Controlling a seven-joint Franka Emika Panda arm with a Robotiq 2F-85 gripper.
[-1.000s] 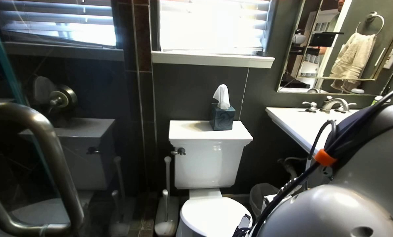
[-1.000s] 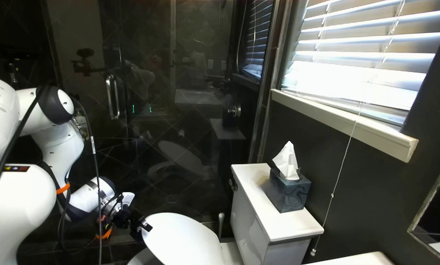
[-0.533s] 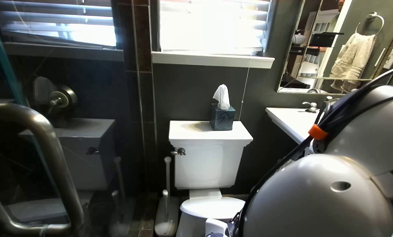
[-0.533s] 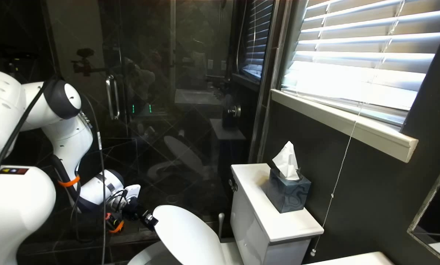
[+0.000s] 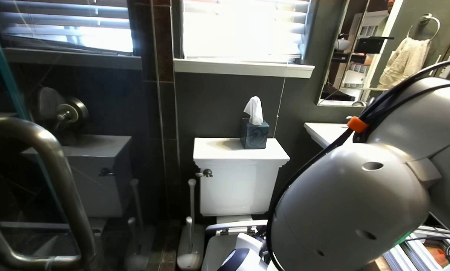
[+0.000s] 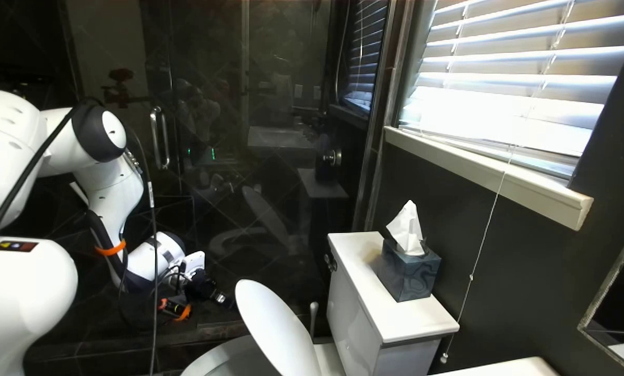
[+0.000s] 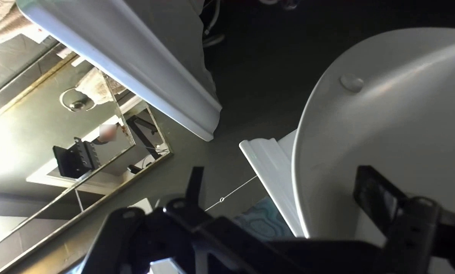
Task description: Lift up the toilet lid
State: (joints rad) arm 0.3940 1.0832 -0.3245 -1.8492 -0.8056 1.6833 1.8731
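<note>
Fingers (image 7: 377,198) wide apart, gripping nothing; the tilted toilet lid (image 6: 278,326) is probably light, stiff, slick, best supported under its free rim (image 6: 240,287).

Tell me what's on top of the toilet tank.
A dark, swirl-patterned tissue box stands on the tank cover, a white tissue sticking out. The spot beneath the box is hidden.
</note>
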